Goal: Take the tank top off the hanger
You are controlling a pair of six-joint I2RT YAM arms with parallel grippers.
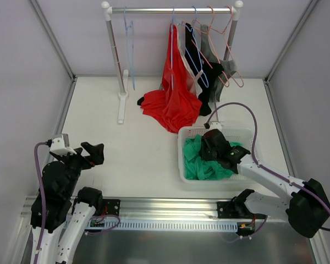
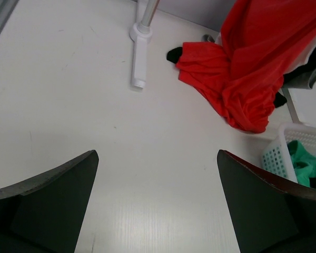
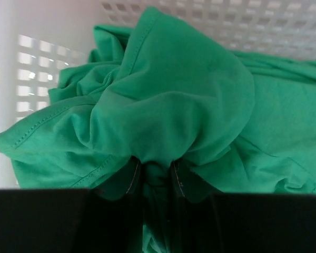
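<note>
A green tank top [image 1: 197, 164] lies bunched in the white basket [image 1: 182, 157] at the front right, off any hanger. My right gripper [image 1: 208, 149] reaches down into the basket and is shut on a fold of the green tank top [image 3: 168, 100], with cloth pinched between the jaws [image 3: 155, 171]. My left gripper [image 1: 93, 152] is open and empty, high over the bare table at the front left [image 2: 157, 154]. A red tank top [image 1: 173, 99] hangs from a hanger on the rail [image 1: 170, 9], its lower part pooled on the table.
The clothes rack stands at the back, with an empty blue hanger [image 1: 130, 49] and black [image 1: 201, 66] and grey [image 1: 223, 66] garments on hangers at its right. The rack's white foot [image 2: 138, 63] and the red cloth [image 2: 242, 79] lie ahead of the left gripper. The basket wall [image 3: 253, 21] is close behind the green cloth.
</note>
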